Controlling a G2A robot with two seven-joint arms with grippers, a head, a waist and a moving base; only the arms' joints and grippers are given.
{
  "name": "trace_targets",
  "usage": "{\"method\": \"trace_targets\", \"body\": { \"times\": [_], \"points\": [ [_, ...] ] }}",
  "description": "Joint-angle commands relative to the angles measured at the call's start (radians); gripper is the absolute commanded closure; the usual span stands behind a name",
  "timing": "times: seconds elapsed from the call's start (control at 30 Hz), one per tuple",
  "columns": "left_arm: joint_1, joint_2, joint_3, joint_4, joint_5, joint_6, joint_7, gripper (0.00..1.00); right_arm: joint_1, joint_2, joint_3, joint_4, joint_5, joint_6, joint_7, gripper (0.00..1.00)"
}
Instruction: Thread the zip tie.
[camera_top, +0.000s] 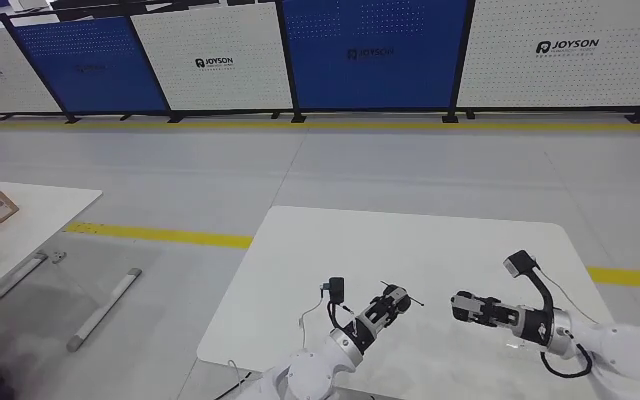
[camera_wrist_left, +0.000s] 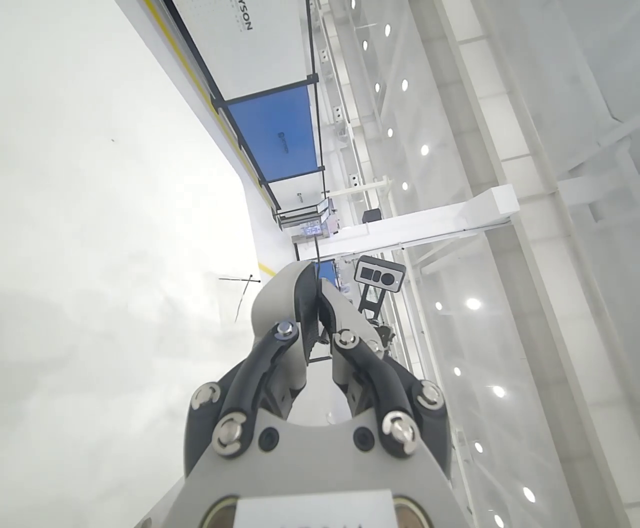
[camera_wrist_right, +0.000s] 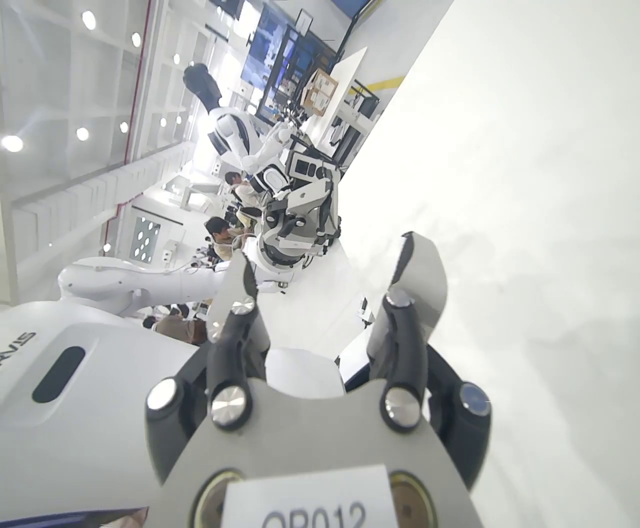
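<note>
Grey-fingered left gripper (camera_top: 397, 298), aimed at 2 o'clock, pinches a thin black zip tie (camera_top: 416, 301); right gripper (camera_top: 457, 304), facing 9 o'clock, gapes.

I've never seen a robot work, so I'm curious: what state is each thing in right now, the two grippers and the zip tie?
left gripper: shut on the zip tie, over the table.
zip tie: pinched in that gripper, a thin end sticking out past it; no closed loop to be seen.
right gripper: open, holding nothing, apart from the left one.
</note>
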Motion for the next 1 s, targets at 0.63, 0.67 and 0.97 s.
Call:
{"method": "trace_targets", "body": {
  "times": [0.63,0.67,0.97],
  "points": [
    [0.031,0.000,-0.055,-0.045,-0.037,-0.063,0.025,1.00,-0.033,0.011,0.043,-0.027,0.026,0.074,0.042,0.00],
    [0.044,0.004,-0.072,-0.071,-0.031,-0.071,0.026,1.00,-0.033,0.011,0.043,-0.027,0.026,0.074,0.042,0.00],
    [0.174,0.027,-0.161,-0.308,0.066,-0.156,0.029,1.00,-0.033,0.011,0.043,-0.027,0.026,0.074,0.042,0.00]
  ]
}}
